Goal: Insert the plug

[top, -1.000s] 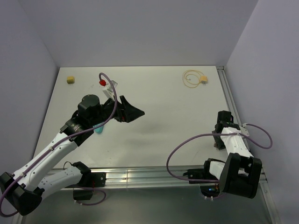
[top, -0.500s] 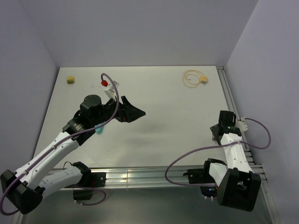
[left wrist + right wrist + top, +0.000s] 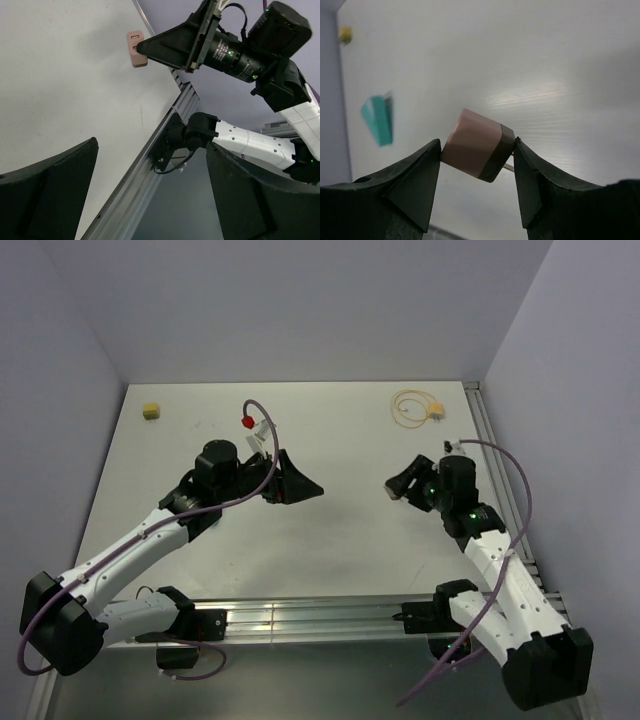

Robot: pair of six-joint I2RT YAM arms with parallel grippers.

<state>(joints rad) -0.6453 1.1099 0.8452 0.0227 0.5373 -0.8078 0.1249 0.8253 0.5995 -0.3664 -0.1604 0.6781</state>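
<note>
The plug (image 3: 436, 414) is a small yellow connector on a thin pale-yellow looped cable (image 3: 408, 407), lying at the back right of the table, far from both grippers. My right gripper (image 3: 397, 485) (image 3: 477, 145) is shut on a pink block with a dark band (image 3: 475, 150), held above the table's middle right. The block also shows in the left wrist view (image 3: 135, 48). My left gripper (image 3: 300, 485) (image 3: 150, 145) is open and empty, facing the right gripper across the middle.
A teal wedge block (image 3: 377, 120) lies on the table to the left, hidden under the left arm in the top view. A small yellow cube (image 3: 151, 411) sits at the back left. Metal rails run along the near edge (image 3: 300, 615) and right edge (image 3: 490, 450).
The right arm has risen from the near right and swung left toward the table's middle, its gripper now pointing at the left gripper. The left gripper has shifted a little to the right.
</note>
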